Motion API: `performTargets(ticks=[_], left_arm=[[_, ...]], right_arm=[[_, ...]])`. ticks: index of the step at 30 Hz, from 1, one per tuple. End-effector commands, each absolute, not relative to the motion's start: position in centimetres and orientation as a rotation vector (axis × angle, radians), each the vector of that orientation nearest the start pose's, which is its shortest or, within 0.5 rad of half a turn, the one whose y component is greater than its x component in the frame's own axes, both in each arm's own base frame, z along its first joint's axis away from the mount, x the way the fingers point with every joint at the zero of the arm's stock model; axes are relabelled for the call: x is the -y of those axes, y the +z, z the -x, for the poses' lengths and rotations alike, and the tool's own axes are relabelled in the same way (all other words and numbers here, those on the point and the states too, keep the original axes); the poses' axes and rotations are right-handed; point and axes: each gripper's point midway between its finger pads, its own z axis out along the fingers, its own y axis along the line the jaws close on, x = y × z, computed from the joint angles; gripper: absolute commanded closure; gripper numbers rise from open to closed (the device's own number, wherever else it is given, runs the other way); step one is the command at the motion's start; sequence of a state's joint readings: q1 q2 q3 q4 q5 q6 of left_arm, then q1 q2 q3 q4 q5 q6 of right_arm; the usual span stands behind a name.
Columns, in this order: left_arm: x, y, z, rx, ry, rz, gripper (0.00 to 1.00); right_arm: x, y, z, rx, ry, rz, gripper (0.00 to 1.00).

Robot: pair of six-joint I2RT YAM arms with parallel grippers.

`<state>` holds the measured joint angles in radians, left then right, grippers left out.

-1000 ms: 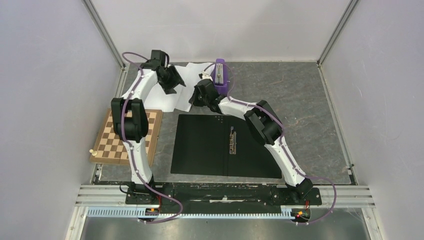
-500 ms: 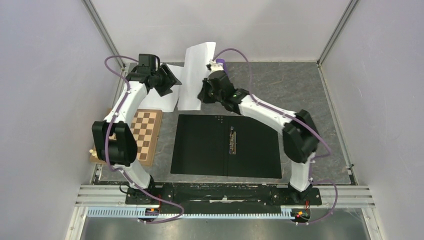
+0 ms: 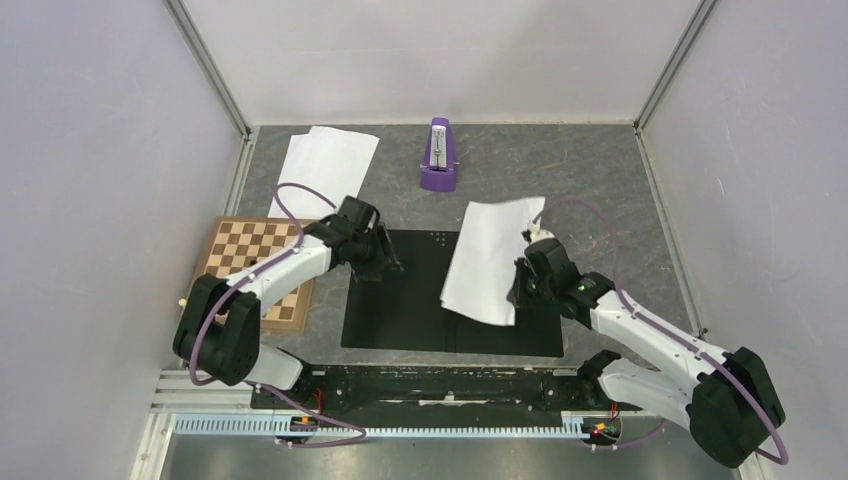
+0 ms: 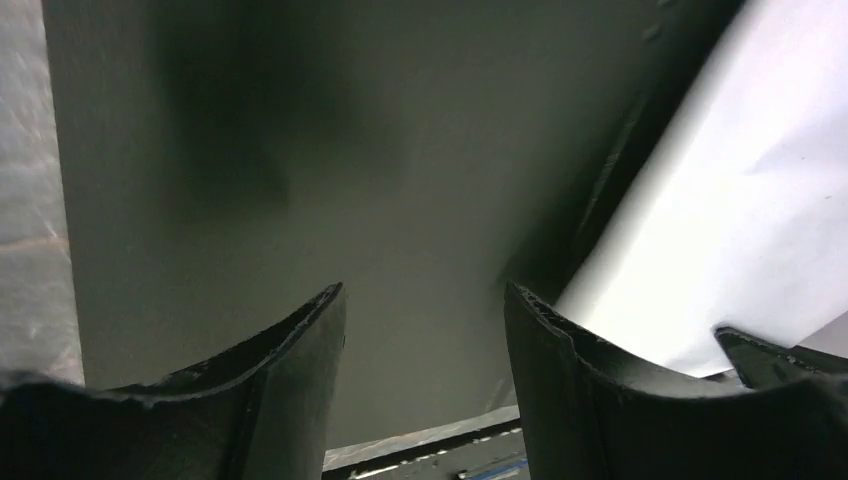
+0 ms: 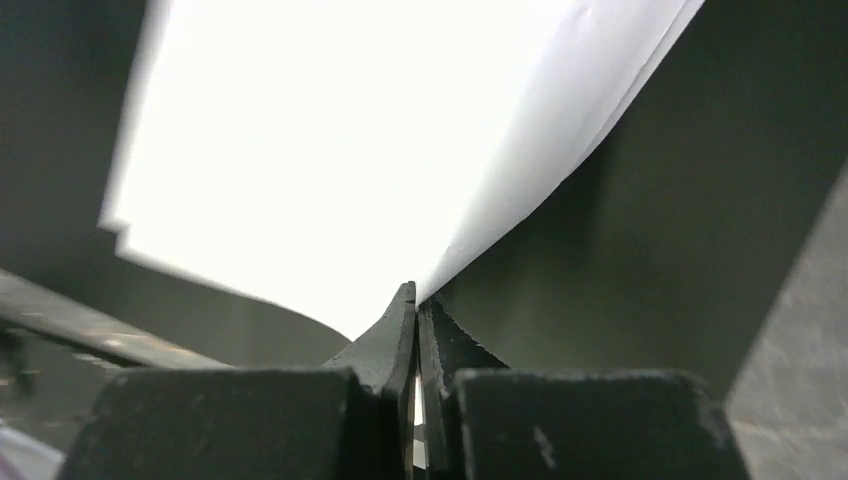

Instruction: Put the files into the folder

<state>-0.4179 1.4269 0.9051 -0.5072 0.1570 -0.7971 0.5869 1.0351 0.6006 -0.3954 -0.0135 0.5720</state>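
Observation:
The folder (image 3: 400,300) lies open, black inside up, at the table's front middle. My right gripper (image 3: 518,290) is shut on a white file sheet (image 3: 490,260) and holds it over the folder's right half; in the right wrist view the sheet (image 5: 330,150) rises from my closed gripper (image 5: 416,300) above the black folder (image 5: 700,230). My left gripper (image 3: 385,262) is open and empty over the folder's left half; its wrist view shows the gripper (image 4: 425,310) above the black surface (image 4: 330,150) with the held sheet (image 4: 740,230) at the right. More white files (image 3: 325,160) lie at the back left.
A brown chessboard (image 3: 255,270) with a small pale piece (image 3: 183,301) lies at the left edge. A purple metronome (image 3: 438,155) stands at the back middle. White walls with metal frame posts enclose the grey table (image 3: 600,190).
My right gripper has carried one sheet from the back pile forward over the folder's right half. My left gripper has left the pile and moved forward over the folder's left half.

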Motion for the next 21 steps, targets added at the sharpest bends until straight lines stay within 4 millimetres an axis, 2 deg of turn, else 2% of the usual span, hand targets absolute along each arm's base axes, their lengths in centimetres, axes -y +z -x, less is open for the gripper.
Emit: performTargets(ticks=[1, 4, 7, 13, 17, 21], left_arm=[[18.4, 5.5, -26.5, -2.678, -0.47, 0.571, 0.34], [17.9, 4.2, -25.8, -2.703, -0.392, 0.587, 0.34], [17.6, 3.7, -25.5, -2.704, -0.342, 0.585, 0.34], [17.5, 2.8, -25.0, -2.734, -0.296, 0.601, 0.34], [17.3, 2.5, -24.6, -2.738, -0.28, 0.604, 0.34], [17.4, 2.2, -24.3, -2.749, -0.275, 0.6, 0.34]], right_arm=[[-12.4, 3.3, -18.3, -2.607, 0.266, 0.019, 1.0], [-10.8, 2.4, -17.8, -2.635, 0.151, 0.043, 1.0], [-9.1, 3.0, -18.2, -2.622, 0.026, 0.069, 1.0], [-8.2, 3.2, -18.1, -2.644, -0.059, 0.121, 1.0], [-7.7, 3.5, -18.0, -2.629, -0.075, 0.068, 1.0], [-8.2, 2.9, -17.6, -2.625, -0.018, -0.011, 1.0]])
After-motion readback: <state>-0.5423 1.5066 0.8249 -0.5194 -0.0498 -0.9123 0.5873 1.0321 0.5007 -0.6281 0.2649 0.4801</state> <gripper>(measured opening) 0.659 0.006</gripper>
